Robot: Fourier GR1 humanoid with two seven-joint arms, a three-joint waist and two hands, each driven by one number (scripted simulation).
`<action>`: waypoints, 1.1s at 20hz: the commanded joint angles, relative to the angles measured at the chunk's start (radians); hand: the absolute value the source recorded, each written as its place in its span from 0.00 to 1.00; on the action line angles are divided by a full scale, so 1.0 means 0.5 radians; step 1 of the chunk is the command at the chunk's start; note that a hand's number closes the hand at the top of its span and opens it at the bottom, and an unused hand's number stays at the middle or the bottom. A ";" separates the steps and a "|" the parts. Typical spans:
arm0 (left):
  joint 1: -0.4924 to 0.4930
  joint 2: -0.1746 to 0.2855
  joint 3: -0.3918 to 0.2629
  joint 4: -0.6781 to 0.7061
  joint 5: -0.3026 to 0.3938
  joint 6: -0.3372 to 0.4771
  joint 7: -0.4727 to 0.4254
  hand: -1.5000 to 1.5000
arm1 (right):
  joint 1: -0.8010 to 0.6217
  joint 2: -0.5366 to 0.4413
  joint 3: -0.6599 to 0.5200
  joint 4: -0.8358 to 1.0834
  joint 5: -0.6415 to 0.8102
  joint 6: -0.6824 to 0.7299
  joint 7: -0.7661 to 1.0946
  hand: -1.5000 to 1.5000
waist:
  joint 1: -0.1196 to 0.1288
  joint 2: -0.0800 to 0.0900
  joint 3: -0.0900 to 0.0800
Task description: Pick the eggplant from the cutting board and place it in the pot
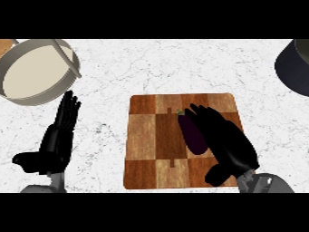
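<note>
Both open — right hand (228, 142) beside eggplant (194, 134) on cutting board (143, 131), left hand (59, 137) resting.

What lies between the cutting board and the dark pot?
Only bare counter, as the head view shows: nothing stands between the cutting board and the pot.

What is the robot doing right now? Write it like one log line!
eggplant: on cutting board | right hand: open, at eggplant's right side | left hand: open, resting | pot: upper right
</note>
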 commanded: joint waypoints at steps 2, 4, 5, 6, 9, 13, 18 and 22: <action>-0.040 0.014 0.108 0.048 0.012 -0.083 -0.004 0.50 | 0.023 0.056 -0.062 0.226 0.111 -0.079 -0.194 0.00 | -0.002 0.001 0.000; -0.012 -0.099 0.000 0.040 -0.092 0.005 -0.019 0.50 | -0.029 0.147 -0.035 0.350 0.207 -0.138 -0.198 0.00 | 0.000 0.001 0.000; -0.052 -0.046 0.082 0.036 -0.050 -0.046 0.031 0.50 | -0.011 0.167 -0.025 0.365 0.249 -0.152 -0.209 0.00 | -0.001 0.000 0.000; -0.067 -0.069 0.070 0.079 -0.073 -0.066 0.001 0.50 | -0.063 0.135 -0.144 0.371 0.211 -0.090 -0.271 0.00 | -0.002 0.000 0.000; -0.010 -0.077 0.128 0.152 -0.052 -0.132 -0.150 0.50 | -0.061 0.197 -0.158 0.373 0.260 -0.062 -0.260 0.00 | -0.002 0.000 0.000; 0.041 -0.141 0.023 -0.107 -0.183 0.002 0.068 0.50 | -0.113 0.286 -0.192 0.559 0.338 -0.167 -0.313 0.00 | 0.002 0.000 0.000; 0.095 -0.078 0.085 -0.136 -0.087 -0.139 0.024 0.50 | -0.142 0.269 -0.142 0.587 0.495 -0.381 -0.445 1.00 | 0.009 -0.001 0.001; 0.158 -0.143 0.064 -0.036 -0.140 -0.115 -0.120 0.50 | -0.254 0.279 -0.228 0.709 0.514 -0.464 -0.579 1.00 | 0.008 0.001 0.000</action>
